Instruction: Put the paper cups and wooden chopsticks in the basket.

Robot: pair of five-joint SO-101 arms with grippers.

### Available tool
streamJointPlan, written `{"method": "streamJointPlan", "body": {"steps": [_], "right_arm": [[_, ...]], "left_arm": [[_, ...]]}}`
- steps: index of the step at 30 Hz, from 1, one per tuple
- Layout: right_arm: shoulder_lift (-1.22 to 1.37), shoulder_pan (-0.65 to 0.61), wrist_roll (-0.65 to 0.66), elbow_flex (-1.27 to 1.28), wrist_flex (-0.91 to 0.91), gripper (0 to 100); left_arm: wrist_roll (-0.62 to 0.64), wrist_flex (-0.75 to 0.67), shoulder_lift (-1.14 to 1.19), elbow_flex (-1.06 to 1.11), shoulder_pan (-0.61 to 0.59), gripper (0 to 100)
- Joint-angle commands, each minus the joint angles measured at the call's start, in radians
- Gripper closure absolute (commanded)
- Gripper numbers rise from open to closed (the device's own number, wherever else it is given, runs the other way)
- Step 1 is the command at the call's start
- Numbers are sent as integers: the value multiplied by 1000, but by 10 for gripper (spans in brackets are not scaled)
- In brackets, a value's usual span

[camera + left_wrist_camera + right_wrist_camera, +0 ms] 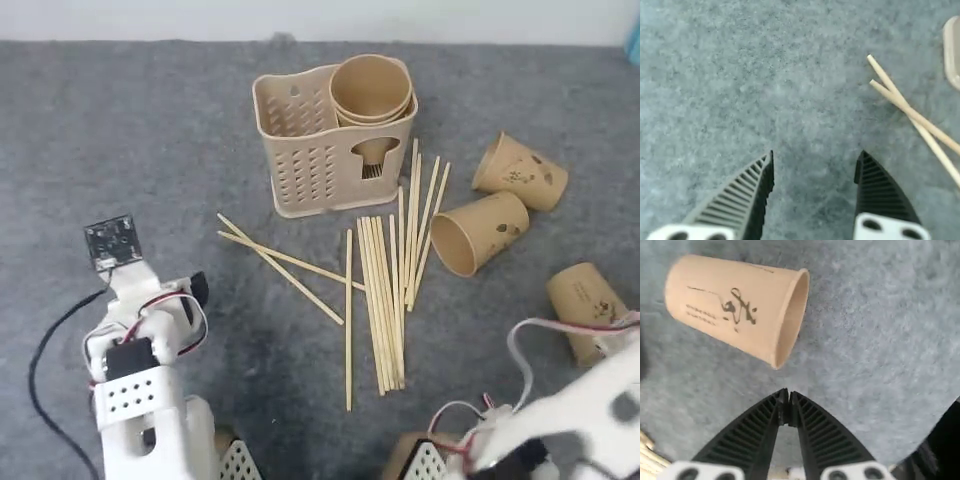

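My left end effector (816,156) hangs spread over the grey surface (715,75), I'd guess readied for the chopsticks (912,115) just ahead. My right end effector (789,394) is pinched together, empty, near a toppled paper cup (735,310). Farther off, the basket (300,170) holds nested cups (372,88) (their number hidden from me).
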Motion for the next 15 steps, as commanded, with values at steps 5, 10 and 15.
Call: {"method": "streamJointPlan", "body": {"steps": [5, 10, 15], "right_arm": [[163, 74, 153, -107, -85, 845], [177, 73, 155, -57, -131, 700], [111, 73, 164, -37, -156, 698]], "left_arm": [[-23, -61, -25, 8, -2, 746], [-23, -61, -25, 10, -3, 746], [-23, -61, -25, 10, -3, 746]]}}
